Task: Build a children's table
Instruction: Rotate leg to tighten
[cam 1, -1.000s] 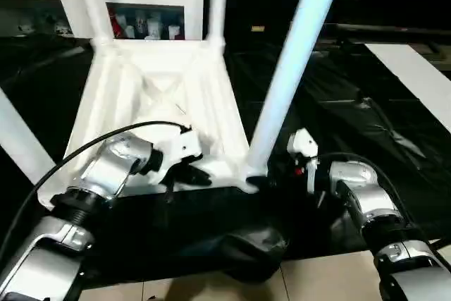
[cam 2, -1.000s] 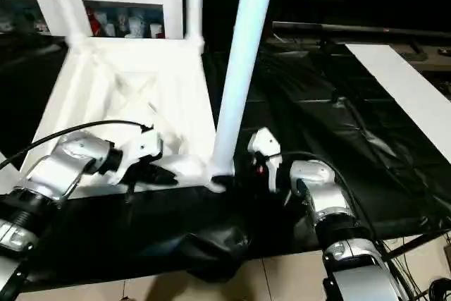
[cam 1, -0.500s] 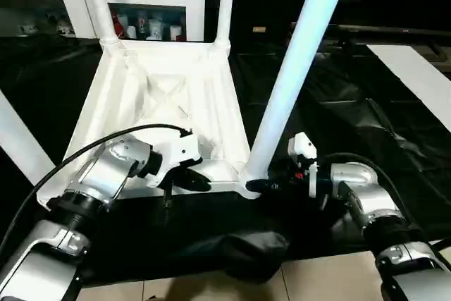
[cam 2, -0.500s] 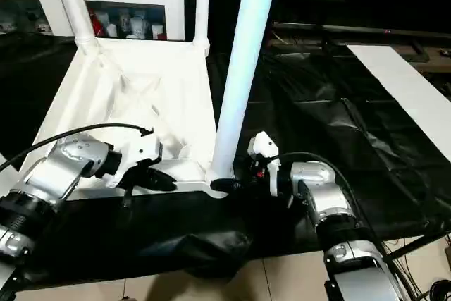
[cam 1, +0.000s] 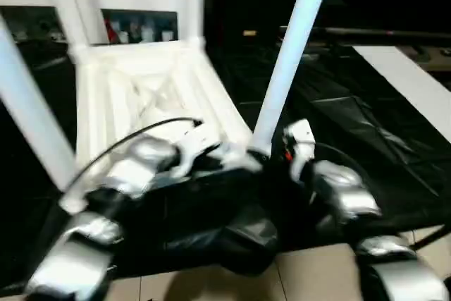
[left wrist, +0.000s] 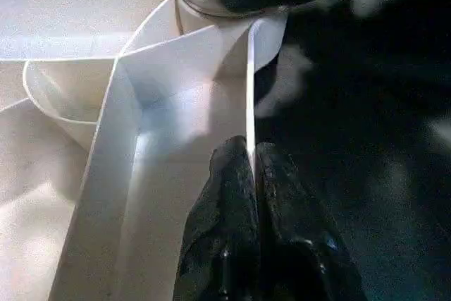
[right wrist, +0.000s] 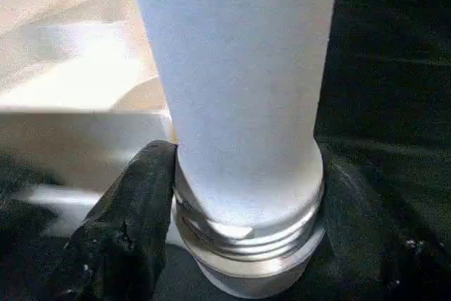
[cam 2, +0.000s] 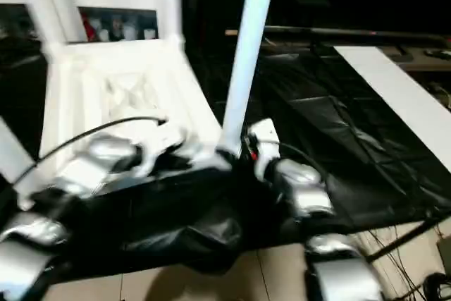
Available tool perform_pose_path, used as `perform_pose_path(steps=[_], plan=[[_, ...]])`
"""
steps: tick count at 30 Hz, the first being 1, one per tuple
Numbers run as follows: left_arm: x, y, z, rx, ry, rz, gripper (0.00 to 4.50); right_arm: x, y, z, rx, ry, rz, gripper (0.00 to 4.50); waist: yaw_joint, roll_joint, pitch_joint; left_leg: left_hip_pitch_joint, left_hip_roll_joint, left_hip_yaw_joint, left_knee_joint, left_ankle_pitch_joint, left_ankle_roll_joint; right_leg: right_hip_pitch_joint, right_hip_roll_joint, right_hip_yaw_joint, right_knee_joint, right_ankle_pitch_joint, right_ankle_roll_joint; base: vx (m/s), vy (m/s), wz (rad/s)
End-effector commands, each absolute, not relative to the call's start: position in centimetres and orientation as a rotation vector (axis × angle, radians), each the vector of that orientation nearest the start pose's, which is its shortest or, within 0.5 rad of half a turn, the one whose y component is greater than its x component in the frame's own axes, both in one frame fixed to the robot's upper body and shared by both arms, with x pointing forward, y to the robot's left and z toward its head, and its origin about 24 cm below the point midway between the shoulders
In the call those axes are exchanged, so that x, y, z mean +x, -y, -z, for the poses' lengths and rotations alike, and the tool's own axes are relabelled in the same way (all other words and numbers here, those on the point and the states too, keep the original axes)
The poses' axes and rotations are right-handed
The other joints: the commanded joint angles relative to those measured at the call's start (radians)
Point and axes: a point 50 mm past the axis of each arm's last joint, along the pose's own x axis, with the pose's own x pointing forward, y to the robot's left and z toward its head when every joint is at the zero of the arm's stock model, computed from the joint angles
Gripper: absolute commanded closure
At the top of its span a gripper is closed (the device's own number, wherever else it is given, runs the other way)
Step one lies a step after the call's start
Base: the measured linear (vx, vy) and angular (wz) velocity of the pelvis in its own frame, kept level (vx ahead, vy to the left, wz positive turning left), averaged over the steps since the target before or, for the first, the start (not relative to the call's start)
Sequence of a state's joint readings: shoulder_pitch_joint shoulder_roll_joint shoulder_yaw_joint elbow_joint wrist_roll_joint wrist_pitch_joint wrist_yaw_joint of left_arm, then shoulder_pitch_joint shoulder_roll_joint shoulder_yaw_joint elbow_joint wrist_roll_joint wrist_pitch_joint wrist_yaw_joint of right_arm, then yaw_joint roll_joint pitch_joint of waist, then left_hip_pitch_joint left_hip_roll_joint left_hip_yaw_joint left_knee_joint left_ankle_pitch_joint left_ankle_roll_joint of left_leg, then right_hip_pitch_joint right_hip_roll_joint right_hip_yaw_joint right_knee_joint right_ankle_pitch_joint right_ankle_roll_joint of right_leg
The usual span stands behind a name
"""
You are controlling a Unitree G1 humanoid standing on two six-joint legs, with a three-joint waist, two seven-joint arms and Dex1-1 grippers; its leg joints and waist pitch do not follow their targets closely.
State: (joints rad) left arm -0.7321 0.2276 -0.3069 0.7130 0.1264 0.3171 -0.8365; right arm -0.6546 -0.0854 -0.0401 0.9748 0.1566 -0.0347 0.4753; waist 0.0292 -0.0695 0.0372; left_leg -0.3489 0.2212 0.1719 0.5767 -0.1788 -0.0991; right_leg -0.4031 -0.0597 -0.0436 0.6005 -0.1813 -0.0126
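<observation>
Right wrist view: smooth white tapered tube leg (right wrist: 236,96), ribbed threaded base seated in round corner socket, clasped on both sides by black fingers (right wrist: 127,230) of right gripper (right wrist: 239,244). Left wrist view: left gripper (left wrist: 255,174) pinched tight on thin rim wall of white plastic table top (left wrist: 176,139). Head views: top (cam 1: 151,89) upside down on crinkled black sheet (cam 1: 352,132), ribbed underside up, legs upright. No legible writing.
</observation>
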Motion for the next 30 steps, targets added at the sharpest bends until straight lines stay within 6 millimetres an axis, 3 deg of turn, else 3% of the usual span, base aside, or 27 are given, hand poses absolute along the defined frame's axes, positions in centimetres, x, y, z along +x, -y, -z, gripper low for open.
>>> perform_pose_path(steps=[1, 4, 7, 8, 10, 14, 18, 20, 23, 24, 26, 30], plan=[[34.3, -10.2, -3.0, 0.457, -0.647, 0.908, 4.50, 34.5, 10.6, -1.0, 0.096, -0.353, -0.486, 1.81, -0.005, 0.013, -0.046, 0.007, 0.003, 0.002, -0.069, -0.327, -0.016, 0.026, -0.059, 0.031, -0.091, -0.415, -0.141, 0.000, 0.000, 0.00], [34.4, -9.9, -2.9, 0.467, -0.650, 0.912, 4.50, 34.4, 9.1, -1.3, 0.096, -0.321, -0.561, 1.81, -0.002, 0.011, -0.048, 0.003, 0.003, 0.003, -0.069, -0.312, -0.001, 0.031, -0.058, 0.033, -0.088, -0.355, -0.153, 0.000, 0.000, 0.00], [34.4, -10.0, -2.8, 0.476, -0.653, 0.928, 4.50, 34.4, 8.9, -2.1, 0.129, -0.250, -0.615, 1.81, 0.001, 0.012, -0.050, 0.001, 0.005, 0.005, -0.069, -0.287, 0.009, 0.036, -0.059, 0.034, -0.081, -0.293, -0.174, 0.000, 0.000, 0.00], [34.3, -10.1, -2.7, 0.480, -0.652, 0.941, 4.50, 34.5, 9.1, -2.7, 0.149, -0.204, -0.646, 1.25, 0.002, 0.011, -0.051, 0.000, 0.005, 0.006, -0.068, -0.284, 0.015, 0.037, -0.061, 0.034, -0.081, -0.283, -0.180, 0.000, 0.000, 0.00], [34.2, -10.2, -2.7, 0.483, -0.651, 0.949, 4.50, 34.5, 9.3, -3.1, 0.166, -0.177, -0.663, 1.09, 0.003, 0.010, -0.051, 0.001, 0.006, 0.007, -0.068, -0.278, 0.025, 0.039, -0.061, 0.033, -0.081, -0.277, -0.188, 0.000, 0.000, 0.00], [33.7, -10.7, -2.8, 0.499, -0.651, 1.041, 4.50, 34.2, 10.5, -3.6, 0.157, -0.185, -0.816, 0.76, 0.004, 0.012, -0.051, -0.005, 0.008, 0.007, -0.068, -0.243, 0.043, 0.045, -0.060, 0.033, -0.076, -0.242, -0.200, 0.000, 0.000, 0.00], [32.7, -11.3, -3.2, 0.486, -0.661, 1.187, 4.50, 33.1, 12.4, -3.3, 0.064, -0.225, -0.966, 0.43, 0.006, 0.008, -0.049, -0.007, 0.010, 0.005, -0.069, -0.237, 0.048, 0.052, -0.065, 0.030, -0.080, -0.270, -0.195, 0.000, 0.000, 0.00], [31.6, -11.9, -3.7, 0.520, -0.661, 1.344, 4.50, 32.1, 13.5, -3.4, 0.050, -0.229, -1.083, 0.43, 0.004, 0.012, -0.048, -0.005, 0.013, 0.008, -0.069, -0.251, 0.055, 0.044, -0.063, 0.034, -0.081, -0.277, -0.203, 0.000, 0.000, 0.00], [30.4, -12.8, -4.0, 0.557, -0.692, 1.471, 4.50, 31.2, 14.5, -3.5, 0.022, -0.249, -1.182, 0.43, 0.007, 0.020, -0.049, 0.002, 0.018, 0.006, -0.072, -0.252, 0.049, 0.041, -0.062, 0.034, -0.075, -0.237, -0.223, 0.000, 0.000, 0.00], [30.3, -13.0, -4.0, 0.566, -0.695, 1.476, 4.50, 31.0, 14.8, -3.5, 0.017, -0.258, -1.203, 0.43, 0.009, 0.021, -0.051, 0.010, 0.019, 0.011, -0.070, -0.244, 0.047, 0.037, -0.059, 0.035, -0.071, -0.191, -0.241, 0.000, 0.000, 0.00], [30.3, -13.2, -4.2, 0.565, -0.684, 1.476, 4.50, 30.6, 15.2, -3.6, 0.004, -0.275, -1.244, 0.43, 0.016, 0.022, -0.049, 0.009, 0.018, 0.013, -0.072, -0.236, 0.045, 0.039, -0.057, 0.034, -0.068, -0.158, -0.255, 0.000, 0.000, 0.00], [30.2, -13.6, -4.5, 0.561, -0.681, 1.480, 4.50, 30.2, 15.4, -3.7, -0.031, -0.298, -1.300, 0.43, 0.023, 0.018, -0.049, 0.006, 0.017, 0.014, -0.071, -0.223, 0.036, 0.044, -0.059, 0.035, -0.065, -0.161, -0.241, 0.000, 0.000, 0.00]])
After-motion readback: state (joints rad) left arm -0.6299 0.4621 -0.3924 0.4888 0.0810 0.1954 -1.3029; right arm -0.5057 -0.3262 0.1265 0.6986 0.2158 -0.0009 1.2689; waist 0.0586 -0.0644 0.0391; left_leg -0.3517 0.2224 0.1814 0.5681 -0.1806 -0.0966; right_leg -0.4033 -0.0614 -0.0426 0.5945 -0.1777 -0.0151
